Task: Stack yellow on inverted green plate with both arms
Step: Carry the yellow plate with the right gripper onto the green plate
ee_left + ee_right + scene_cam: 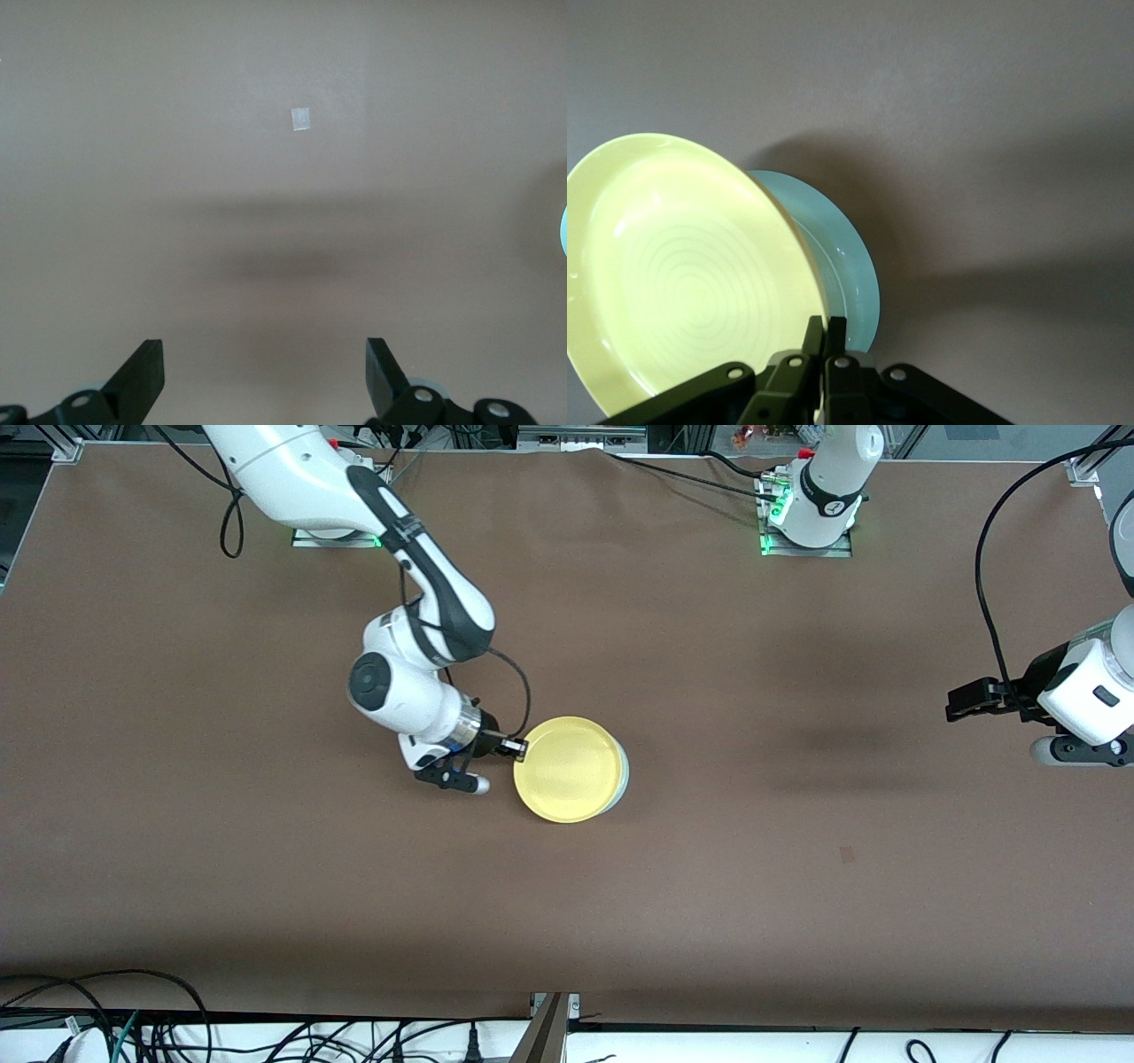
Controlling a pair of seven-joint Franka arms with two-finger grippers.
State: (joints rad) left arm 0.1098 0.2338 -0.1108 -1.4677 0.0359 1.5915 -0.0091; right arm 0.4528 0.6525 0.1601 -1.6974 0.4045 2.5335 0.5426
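Brown cloth covers the whole table [709, 850], matte and a little creased at its edge by the robot bases. A small pale square patch [847, 855] lies flat on it toward the left arm's end, nearer the front camera than the plates. Black cables [159, 1027] tangle along the white strip past the table's near edge, and aluminium framing and clutter run along the edge where the bases stand. I can read no writing anywhere.

Near the table's middle I see the round, shallow, bright yellow plastic plate [567, 769], face up, with concentric rings moulded in its floor. My right gripper [520, 749] is clamped tight on its rim at the side toward the right arm's end. In the right wrist view the two black fingers [813, 341] pinch the rim between them. The yellow plate sits over the round, pale mint-green plate [624, 775], only a crescent of which peeks out on the side toward the left arm's end. I cannot tell whether the two plates touch or whether the yellow one is fully settled. Nothing lies in the yellow plate.

My left gripper [966, 700] waits in the air over bare cloth at the left arm's end, its jaws spread wide around nothing, well apart from the plates.
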